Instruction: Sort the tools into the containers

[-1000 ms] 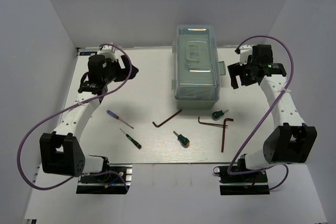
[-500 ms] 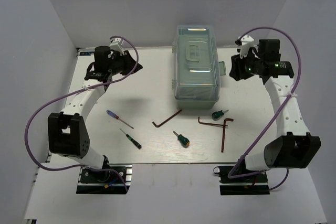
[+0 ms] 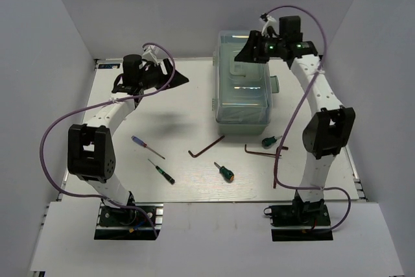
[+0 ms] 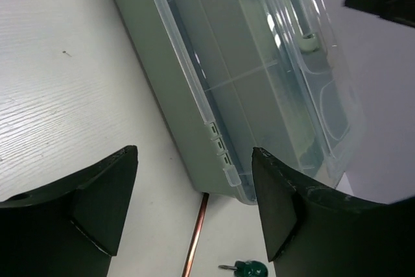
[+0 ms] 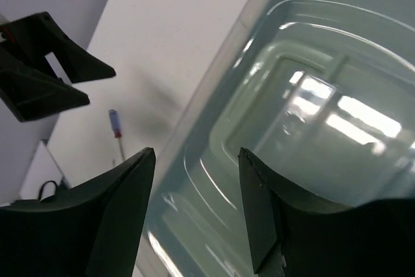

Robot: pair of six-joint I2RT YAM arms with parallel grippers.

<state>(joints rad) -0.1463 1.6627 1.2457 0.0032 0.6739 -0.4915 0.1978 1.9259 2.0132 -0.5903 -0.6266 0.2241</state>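
The pale green toolbox [image 3: 243, 89] with its clear lid closed stands at the table's back centre. My left gripper [image 3: 179, 78] is open and empty, left of the box; its wrist view shows the box's side wall [image 4: 170, 89]. My right gripper [image 3: 244, 53] is open and empty above the lid's back part [image 5: 311, 115]. On the table in front lie a blue-handled screwdriver [image 3: 148, 147], a dark-handled screwdriver [image 3: 161, 170], three hex keys and two green stubby screwdrivers [image 3: 225, 172] [image 3: 271, 140].
White walls close in the table on the left, back and right. Purple cables loop from both arms. The right wrist view shows the left gripper's dark fingers [image 5: 45, 63] and the blue-handled screwdriver [image 5: 117, 128] beyond the box.
Both arms swung inward toward the toolbox. The right gripper moved from the box's right side to above the back of its lid. The left gripper moved right, nearer the box.
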